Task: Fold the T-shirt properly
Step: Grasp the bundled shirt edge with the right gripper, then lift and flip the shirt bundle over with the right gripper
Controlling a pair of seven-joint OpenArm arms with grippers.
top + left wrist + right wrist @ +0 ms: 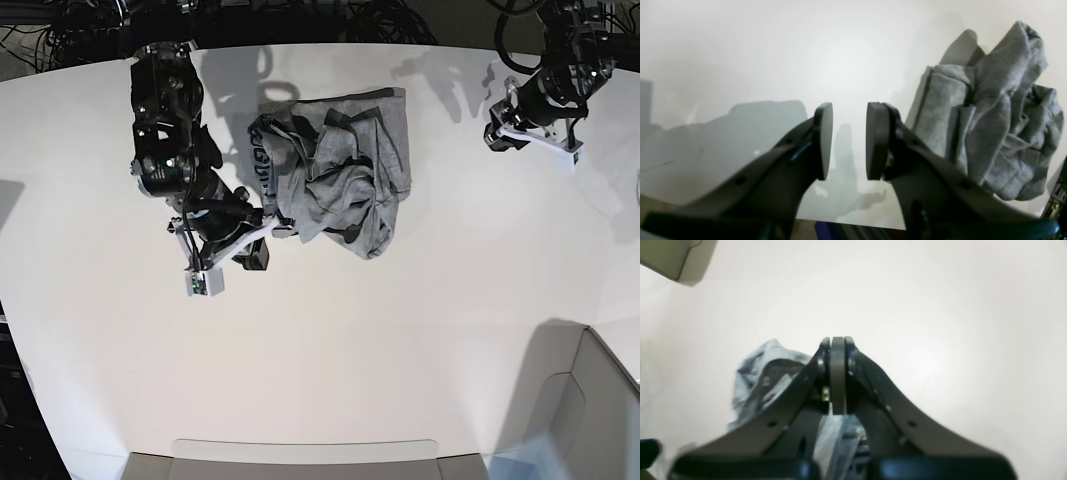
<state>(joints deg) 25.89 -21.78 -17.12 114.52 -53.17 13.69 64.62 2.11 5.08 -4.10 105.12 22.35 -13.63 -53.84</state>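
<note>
The T-shirt [335, 170] lies crumpled on the white table [400, 330], between my 2 arms and toward the far edge. My right gripper [838, 373] hovers near its near-left edge with pads pressed together and nothing visibly held; I judge this a staging position for a corner pick. My left gripper [849, 141] hangs well apart, pads parted and empty. Neck tag and sleeves are buried in the folds.

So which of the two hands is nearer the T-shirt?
The right hand, hovering near the crumpled T-shirt's edge with its jaws shut; the left hand hangs well clear, open.
</note>
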